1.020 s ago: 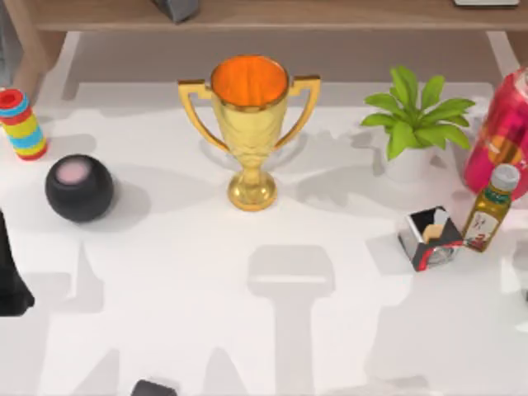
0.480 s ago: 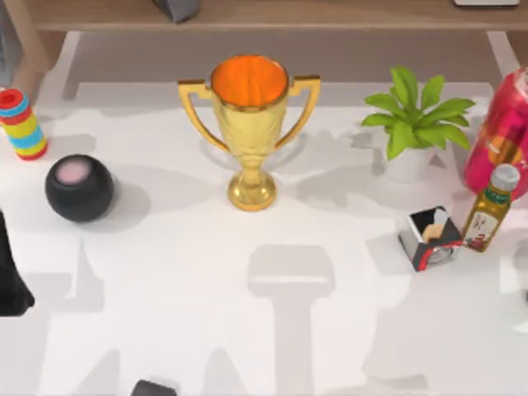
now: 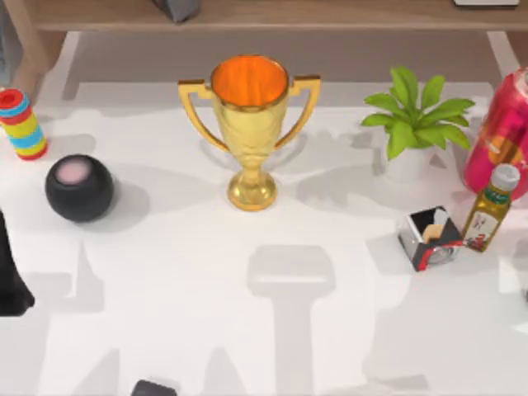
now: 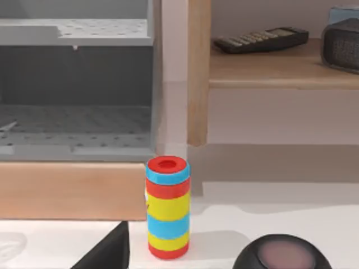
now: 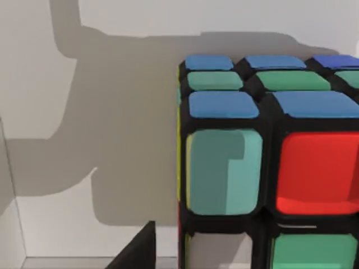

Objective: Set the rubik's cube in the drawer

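Note:
The rubik's cube (image 5: pixel 269 168) stands on the white table, very close in the right wrist view, with blue, green, teal and red stickers facing me. My right gripper (image 5: pixel 140 252) is right beside the cube's yellow side, a small gap between them. The drawer (image 4: pixel 73 190) is open in the left wrist view, with a light wooden front and a grey perforated inside that holds nothing. My left arm (image 3: pixel 8 280) is parked at the table's left edge.
A gold trophy (image 3: pixel 250 124) stands mid-table. On the left are a black ball speaker (image 3: pixel 79 187) and a striped cylinder (image 3: pixel 22 124). On the right are a potted plant (image 3: pixel 410 124), a red can (image 3: pixel 499 136), an oil bottle (image 3: pixel 491 206) and a small black box (image 3: pixel 429 238).

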